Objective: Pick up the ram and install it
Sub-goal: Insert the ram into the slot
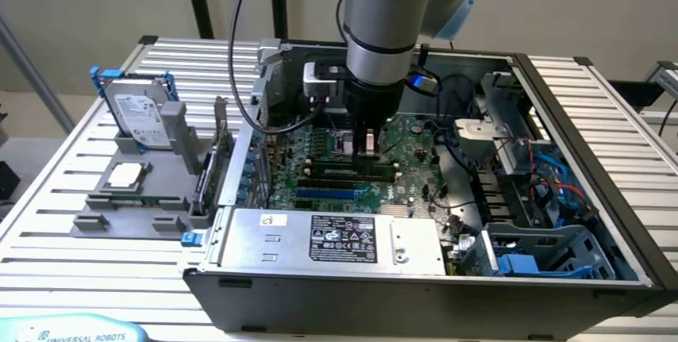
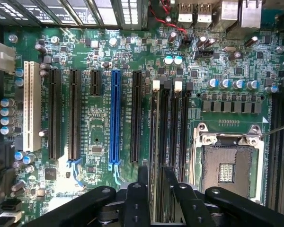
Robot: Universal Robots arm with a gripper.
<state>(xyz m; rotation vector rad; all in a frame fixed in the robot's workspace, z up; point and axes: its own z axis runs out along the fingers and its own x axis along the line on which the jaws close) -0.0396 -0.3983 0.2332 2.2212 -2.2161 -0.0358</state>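
- Green ram [image 2: 161,156] stands seated in a black slot beside the blue slot [image 2: 115,118]
- Tool [image 2: 156,189] straddles the ram, fingers parted, gripping nothing

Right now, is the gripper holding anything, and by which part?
Nothing looks gripped. The gripper straddles the ram, which stands in its slot on the motherboard, with a gap at each finger.

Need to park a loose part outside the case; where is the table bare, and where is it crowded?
Bare slatted aluminium table on the exterior view's right of the black computer case, and in front of the grey parts holder. Crowded: that holder and around the green motherboard.
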